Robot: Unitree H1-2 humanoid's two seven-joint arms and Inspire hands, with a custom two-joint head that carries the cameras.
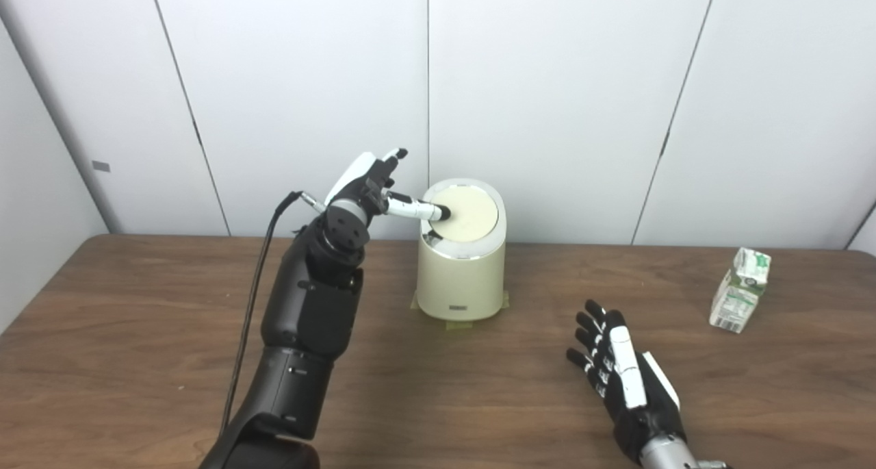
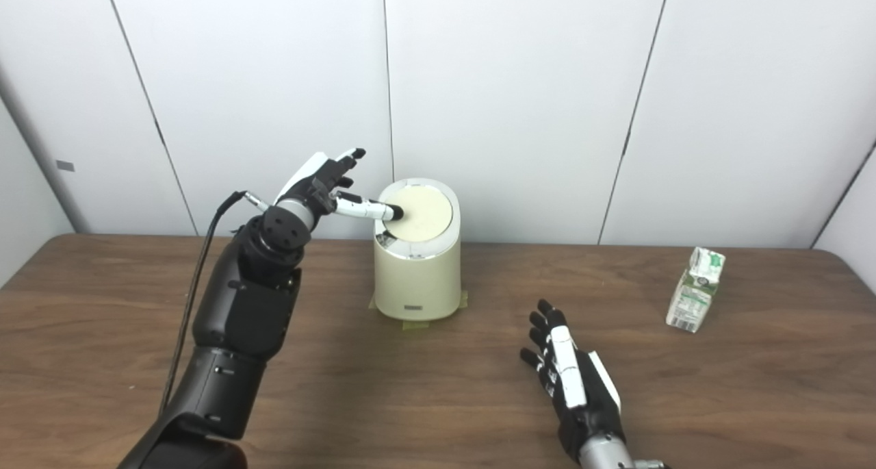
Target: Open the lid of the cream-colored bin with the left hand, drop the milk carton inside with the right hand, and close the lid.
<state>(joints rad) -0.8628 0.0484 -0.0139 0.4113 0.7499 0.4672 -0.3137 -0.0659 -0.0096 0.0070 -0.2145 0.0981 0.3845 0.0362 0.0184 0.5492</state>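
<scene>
Bin (image 1: 460, 270) cream-colored on my table (image 1: 137, 332), lid (image 1: 465, 212) shut, my left hand (image 1: 369, 181) spread, one fingertip on lid, right hand (image 2: 571, 380) open, empty, front-right of bin, milk carton (image 2: 694, 289) upright, far right, views match.

1. The milk carton (image 1: 739, 289) carries green and white print with a panel of small text on its side, but the letters are too small to read.
2. The cream-colored bin (image 1: 460, 272) has a small dark label low on its front wall; its text is not readable.
3. No other text, number or sign shows.
</scene>
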